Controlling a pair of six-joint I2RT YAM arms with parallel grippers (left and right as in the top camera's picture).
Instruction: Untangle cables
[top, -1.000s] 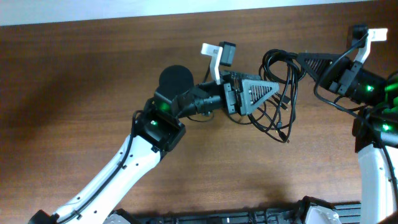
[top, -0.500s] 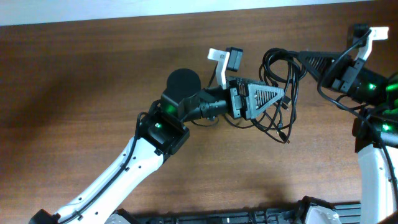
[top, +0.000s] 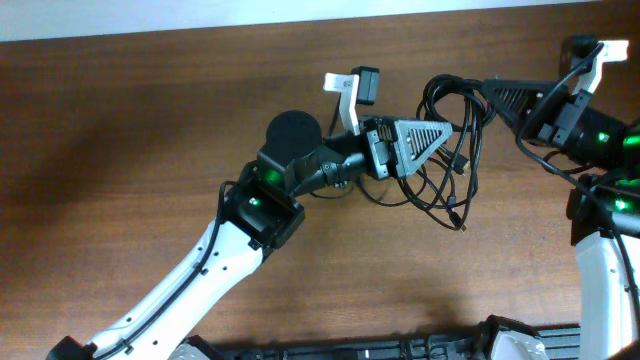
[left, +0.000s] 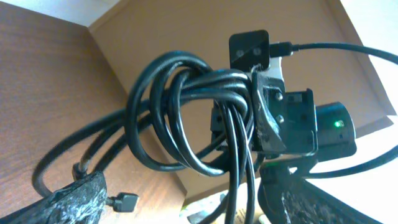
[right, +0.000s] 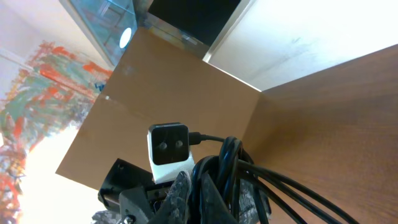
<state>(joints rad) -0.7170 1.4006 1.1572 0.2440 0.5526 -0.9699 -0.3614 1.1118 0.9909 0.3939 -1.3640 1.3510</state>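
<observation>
Cables: one tangled bunch of thin black cords, strung up off the table between the two arms, right of centre.

Overhead view. The right gripper reaches in from the right edge, with the top of the bunch at its tip. Loops trail down and left from there. The left gripper comes in from the left, its grey triangular finger lying over the middle of the loops.

Left wrist view. The cables are wound in several overlapping loops and knotted where the right gripper clamps them. The left gripper stands wide, its fingers far apart at the lower corners. Strands hang in the gap between them, and nothing is pinched. A small plug dangles beside the near finger.

Right wrist view. The right gripper is closed tight on the cables. Dark cords are bunched between its fingers and run off to the lower right. A white-and-black camera block sits just behind.
</observation>
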